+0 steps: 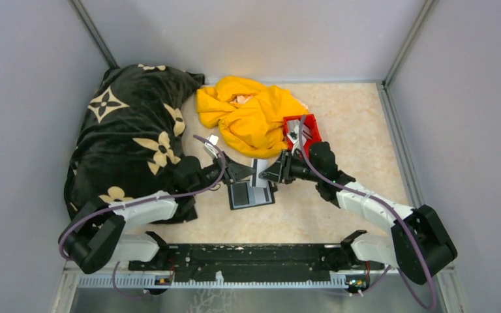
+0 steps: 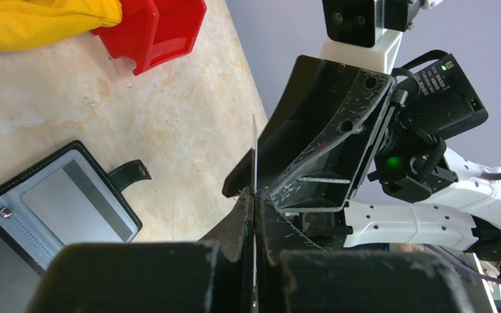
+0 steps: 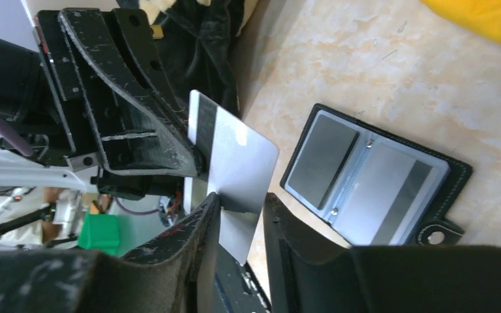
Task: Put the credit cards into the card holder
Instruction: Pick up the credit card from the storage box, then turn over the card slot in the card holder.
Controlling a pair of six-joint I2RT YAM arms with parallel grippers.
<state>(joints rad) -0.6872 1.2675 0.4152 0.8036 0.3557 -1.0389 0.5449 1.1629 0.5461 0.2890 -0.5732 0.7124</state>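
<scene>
Top camera: fixed high over the near edge, looking down and toward the far side, whole table (image 1: 365, 130) in frame, farthest of the three. Left wrist camera: close behind the left gripper (image 2: 254, 193), low, facing right. Right wrist camera: close behind the right gripper (image 3: 241, 202), facing left and down. All three share the open card holder (image 1: 251, 193) and the card (image 1: 259, 171). Red bin (image 1: 302, 130): shared by top and left wrist views. Each wrist view catches the opposite gripper, very near.

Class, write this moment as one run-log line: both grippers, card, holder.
left gripper: shut on card | right gripper: open, jaws astride card | holder: open on table
</scene>
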